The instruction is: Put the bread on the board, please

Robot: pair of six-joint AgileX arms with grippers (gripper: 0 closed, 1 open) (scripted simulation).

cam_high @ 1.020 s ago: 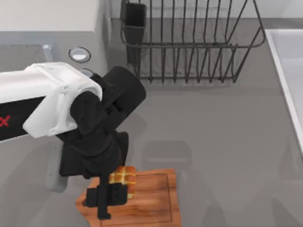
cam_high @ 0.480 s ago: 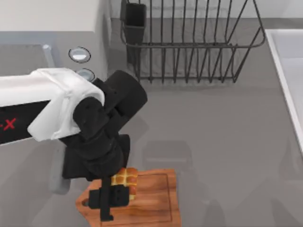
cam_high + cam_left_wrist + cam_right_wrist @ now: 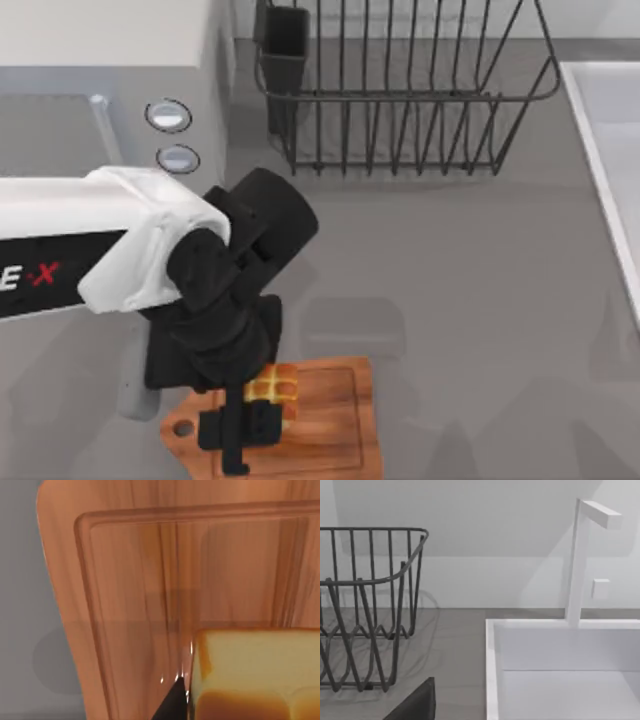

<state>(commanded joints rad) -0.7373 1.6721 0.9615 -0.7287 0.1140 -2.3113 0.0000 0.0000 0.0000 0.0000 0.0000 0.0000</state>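
The bread (image 3: 273,384), a small golden-brown bun block with scored squares, is over the left part of the board (image 3: 335,425), a reddish-brown wooden cutting board at the table's front. My left gripper (image 3: 252,418) reaches down from the left and is shut on the bread. In the left wrist view the bread (image 3: 255,672) hangs close above the board's grooved surface (image 3: 150,580), with one dark fingertip (image 3: 172,706) beside it. The board's handle end with its round hole (image 3: 182,429) points left. A dark edge of my right gripper (image 3: 415,706) is parked off to the right by the sink.
A black wire dish rack (image 3: 400,90) stands at the back. A white sink (image 3: 610,180) with a white faucet (image 3: 580,560) runs along the right side. A white appliance with two round knobs (image 3: 168,115) sits at the back left. Grey counter lies right of the board.
My left arm has shifted slightly right and toward the front, carrying the bread farther in over the board. The board has stayed in place.
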